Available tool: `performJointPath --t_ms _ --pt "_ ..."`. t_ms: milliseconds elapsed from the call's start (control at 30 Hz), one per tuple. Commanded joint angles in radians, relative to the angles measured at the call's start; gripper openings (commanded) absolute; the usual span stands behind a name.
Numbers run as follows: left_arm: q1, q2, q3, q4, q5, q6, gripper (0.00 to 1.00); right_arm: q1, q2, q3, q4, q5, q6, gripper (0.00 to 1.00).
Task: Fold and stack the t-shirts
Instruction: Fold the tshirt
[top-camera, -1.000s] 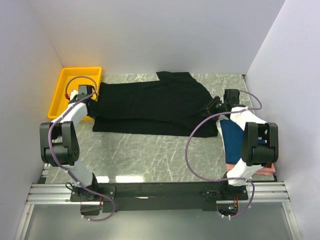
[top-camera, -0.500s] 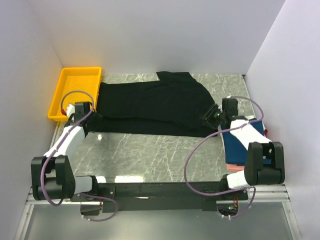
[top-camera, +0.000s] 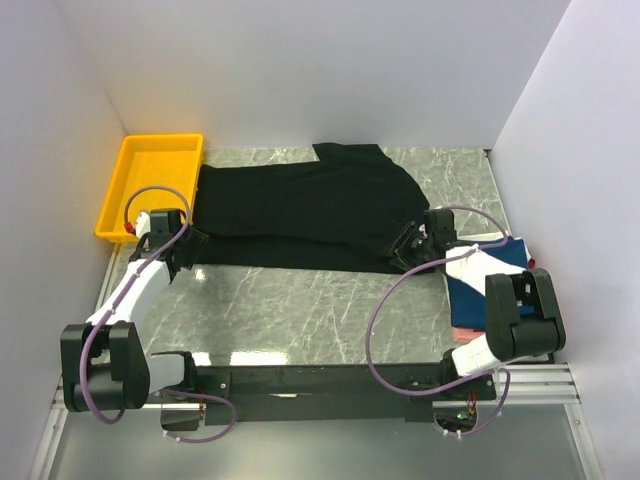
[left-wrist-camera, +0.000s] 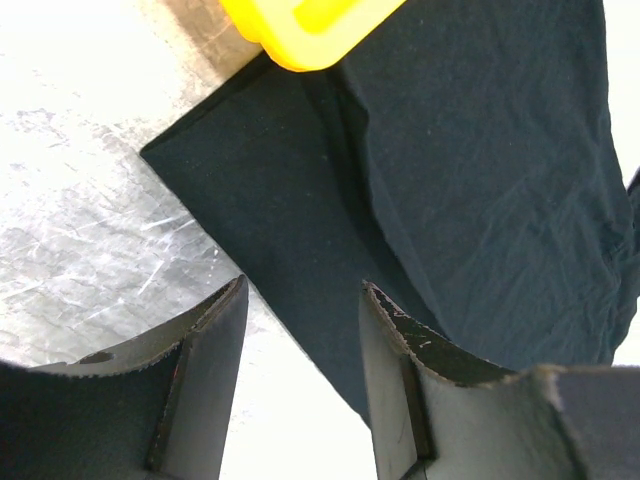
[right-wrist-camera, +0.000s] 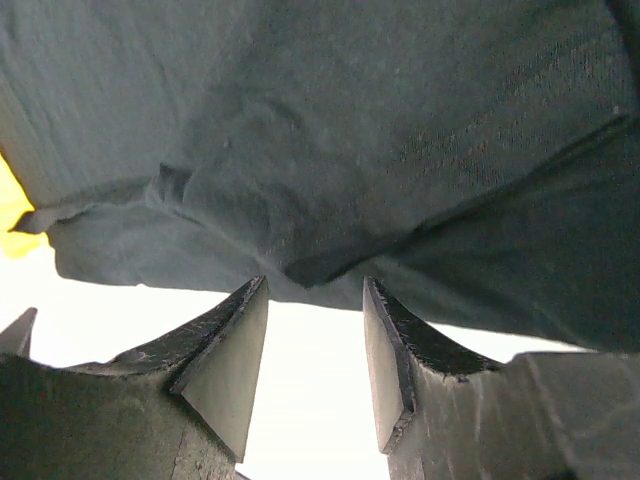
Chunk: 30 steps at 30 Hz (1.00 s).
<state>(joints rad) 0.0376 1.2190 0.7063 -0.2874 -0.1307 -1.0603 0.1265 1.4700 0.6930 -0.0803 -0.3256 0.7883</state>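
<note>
Black shirt (top-camera: 300, 205) lies spread flat across the far half of the table (top-camera: 300, 305). Its left end is against the tray (top-camera: 135, 190), and its right end is near the folded navy shirt (top-camera: 490, 280), which rests on a pink one (top-camera: 463, 327). It looks light and limp, so it will likely sag and drag unless both near corners are pinched through all layers. Left gripper (top-camera: 192, 247) hovers at the near-left corner and right gripper (top-camera: 402, 252) at the near-right edge, both with fingers spread and holding nothing. Bare table on the near side gives open room, while the walls (top-camera: 300, 80) and tray crowd the far and left sides.
</note>
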Motion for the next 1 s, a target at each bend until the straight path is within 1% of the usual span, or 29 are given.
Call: performJointPath --t_ms 0,100,200,233,367,500,700,733,900,967 --pt "-0.002 -0.021 -0.010 0.042 0.023 0.020 0.53 0.009 0.030 0.002 0.079 0.019 0.045 0.50" --pt "-0.002 -0.018 -0.010 0.039 0.023 0.025 0.53 0.010 0.062 0.026 0.079 0.022 0.054 0.47" --pt "-0.002 -0.022 -0.008 0.034 0.022 0.029 0.53 0.012 0.087 0.051 0.077 0.020 0.066 0.35" --pt "-0.002 -0.026 -0.008 0.034 0.022 0.029 0.53 0.013 0.095 0.057 0.102 0.019 0.072 0.25" --pt "-0.002 -0.027 -0.004 0.031 0.020 0.034 0.53 0.030 0.127 0.147 0.067 0.037 0.068 0.08" --pt "-0.002 -0.027 -0.001 0.031 0.017 0.037 0.52 0.048 0.174 0.230 0.034 0.054 0.065 0.01" --pt "-0.002 -0.015 0.012 0.030 0.023 0.043 0.52 0.062 0.295 0.416 -0.015 0.062 0.054 0.00" --pt "-0.002 -0.013 0.013 0.028 0.025 0.046 0.52 0.061 0.338 0.472 -0.024 0.063 0.048 0.00" --pt "-0.002 -0.016 0.013 0.022 0.025 0.051 0.52 0.061 0.478 0.629 -0.091 0.063 0.028 0.00" --pt "-0.002 -0.016 0.010 0.025 0.028 0.051 0.52 0.062 0.509 0.693 -0.105 0.037 0.019 0.11"
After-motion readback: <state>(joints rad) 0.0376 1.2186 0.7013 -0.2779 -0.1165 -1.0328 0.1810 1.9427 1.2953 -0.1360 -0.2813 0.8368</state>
